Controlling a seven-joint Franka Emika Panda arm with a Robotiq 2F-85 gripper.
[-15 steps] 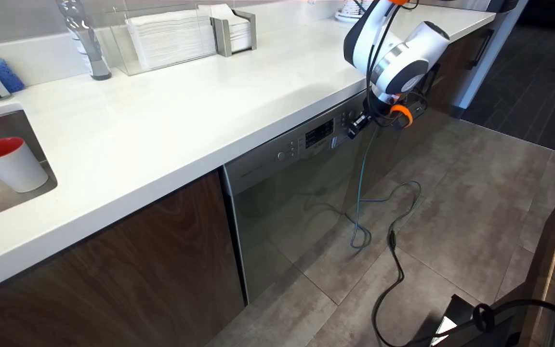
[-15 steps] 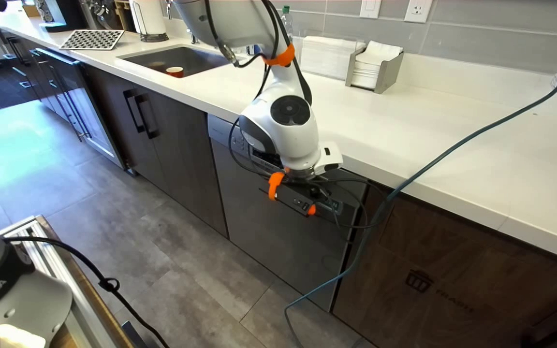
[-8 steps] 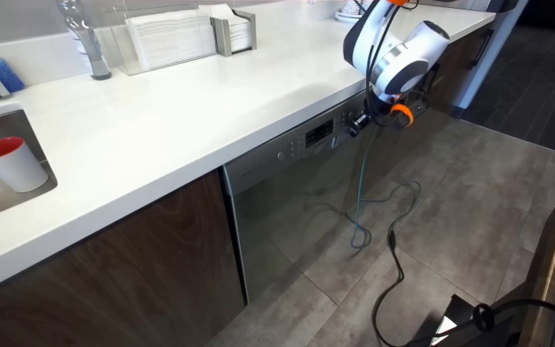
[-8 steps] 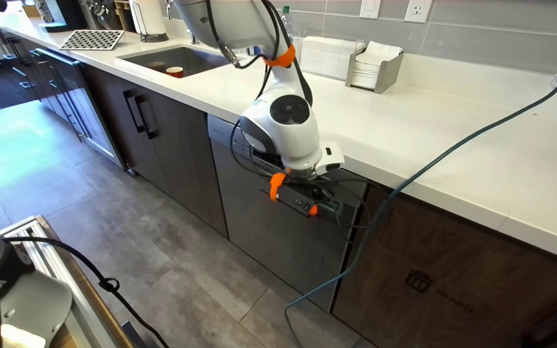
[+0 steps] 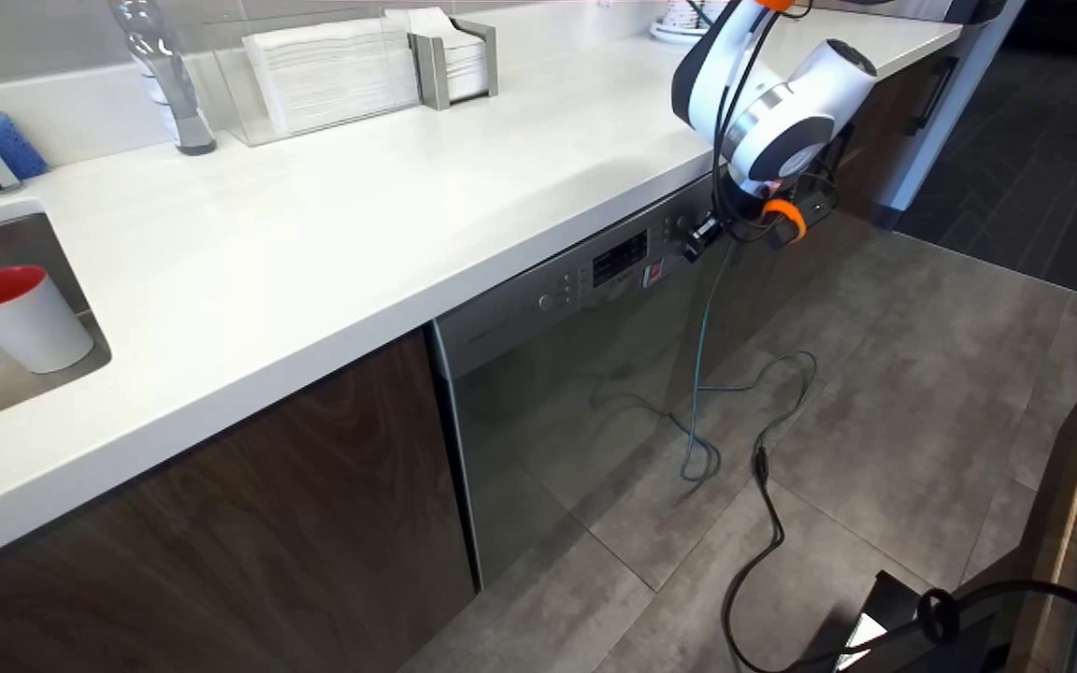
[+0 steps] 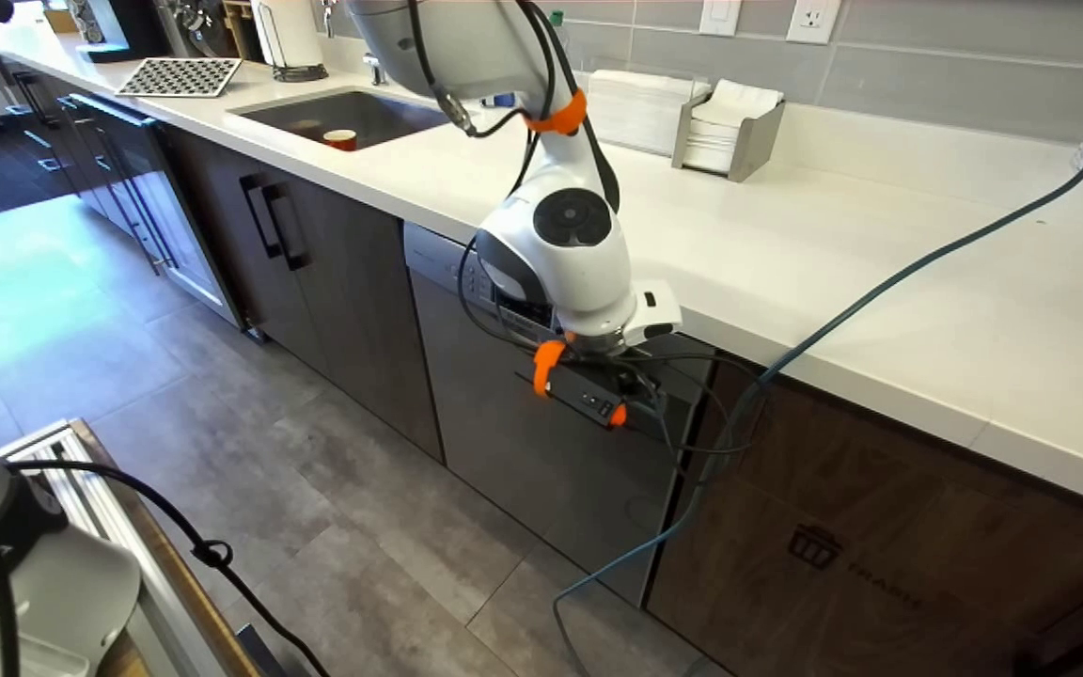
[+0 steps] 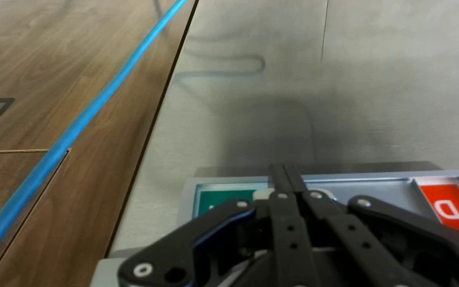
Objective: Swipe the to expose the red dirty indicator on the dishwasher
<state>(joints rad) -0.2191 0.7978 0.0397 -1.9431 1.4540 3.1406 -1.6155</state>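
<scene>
Gripper [image 7: 285,169]: at the bottom centre of the wrist view, fully narrowed, its two fingers [image 7: 278,183] side by side and touching.
Pale knob [image 7: 264,194]: shows on both sides of the fingertips, mostly behind them; contact cannot be told.
Sliding tag [image 7: 385,188]: grey, stretched across the lower right of that view.
Red dirty indicator [image 7: 454,209]: exposed at the lower right, bearing a white D; in an exterior view the indicator [image 5: 653,272] is small, just right of centre.
Green patch [image 7: 223,198]: at the tag's left end, partly hidden by the gripper.
Dishwasher [image 7: 333,91]: brushed steel front, filling the upper right.
Blue cable [image 7: 73,131]: slants from the top to the left edge.
Wooden panel [image 7: 94,199]: left side, behind the cable.
</scene>
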